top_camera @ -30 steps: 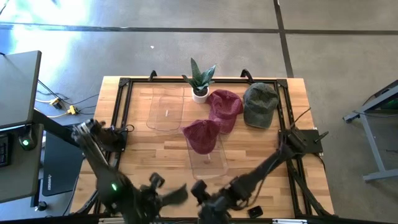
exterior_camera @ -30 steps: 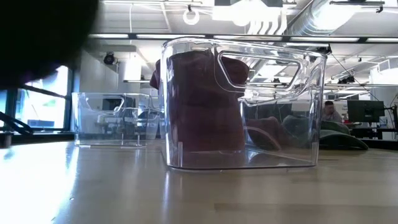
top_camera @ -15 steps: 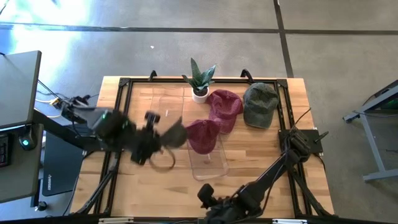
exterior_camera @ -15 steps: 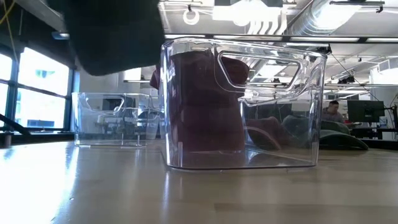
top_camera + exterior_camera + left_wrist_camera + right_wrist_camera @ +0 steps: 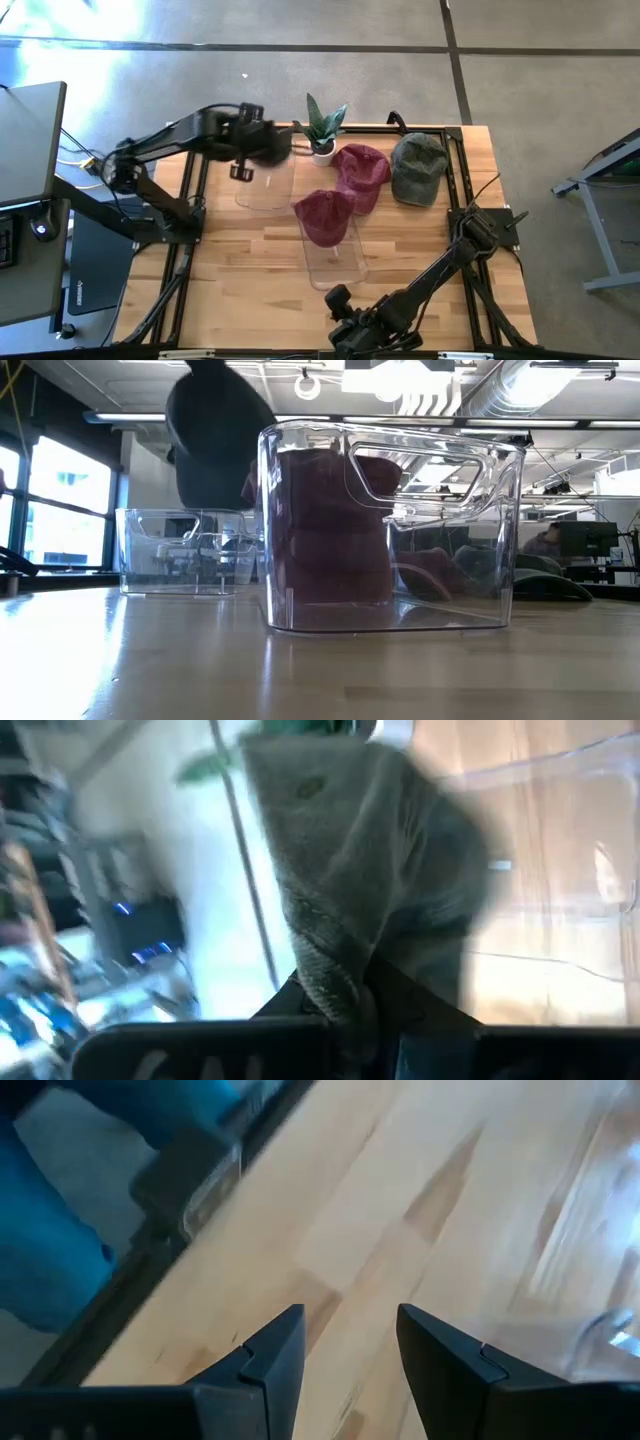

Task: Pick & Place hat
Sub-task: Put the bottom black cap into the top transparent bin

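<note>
- Dark grey hat point(image 5: 268, 146) hangs clamped in the left gripper point(image 5: 250, 143), held in the air over the far clear bin point(image 5: 266, 176), next to the potted plant point(image 5: 321, 127).
- Left arm point(image 5: 165, 145) reaches out long from the table's left edge toward the far side.
- Right gripper point(image 5: 345, 1350) sits low by the near table edge, fingers point(image 5: 276, 1348) parted, holding nothing, with the near clear bin point(image 5: 331, 243) and its maroon hat point(image 5: 323, 216) ahead.

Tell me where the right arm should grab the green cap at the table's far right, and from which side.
Take the green cap by its brim, the flat thin part pointing toward the table's near edge. Come from above on that near side: the crown is rounded and soft, and the maroon cap crowds its left. The right pincer is open and free.
</note>
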Available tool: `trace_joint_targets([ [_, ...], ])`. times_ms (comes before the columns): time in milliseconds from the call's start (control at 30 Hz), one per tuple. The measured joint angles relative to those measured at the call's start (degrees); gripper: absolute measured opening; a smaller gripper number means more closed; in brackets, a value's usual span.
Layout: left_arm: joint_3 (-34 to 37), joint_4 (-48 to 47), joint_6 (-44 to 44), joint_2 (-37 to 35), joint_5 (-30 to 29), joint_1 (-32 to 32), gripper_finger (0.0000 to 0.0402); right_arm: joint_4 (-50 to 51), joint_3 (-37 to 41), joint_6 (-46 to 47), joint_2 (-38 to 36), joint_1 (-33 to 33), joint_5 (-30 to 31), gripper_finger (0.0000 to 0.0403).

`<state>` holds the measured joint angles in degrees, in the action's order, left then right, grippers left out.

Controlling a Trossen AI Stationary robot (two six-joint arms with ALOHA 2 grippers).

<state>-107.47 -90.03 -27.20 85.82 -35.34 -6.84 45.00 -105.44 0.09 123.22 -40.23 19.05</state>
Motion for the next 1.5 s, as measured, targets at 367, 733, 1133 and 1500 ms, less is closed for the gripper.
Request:
trace_joint_targets([
  [367, 17.1, 10.8, -7.9, 1.5, 11.3, -5.6, 0.0007, -1.6, 2.9, 3.0, 0.0, -0.2, -0.3, 0.0155],
  [733, 28.1, 24.9, -16.7, 1.5, 16.8, -14.3, 0.0014, -1.1, 2.8, 2.9, 0.0, 0.0, 0.1, 0.0155],
  [1133, 30.6, 37.6, -31.1, 1.5, 23.0, -28.4, 0.0016, 3.1, 2.8, 5.4, 0.0, 3.2, 1.5, 0.0155],
  [1500, 30.5, 43.5, -31.8, 2.9, 35.7, -30.8, 0.0023, 3.2, 2.8, 5.6, 0.0, 5.1, 0.5, 0.0155],
])
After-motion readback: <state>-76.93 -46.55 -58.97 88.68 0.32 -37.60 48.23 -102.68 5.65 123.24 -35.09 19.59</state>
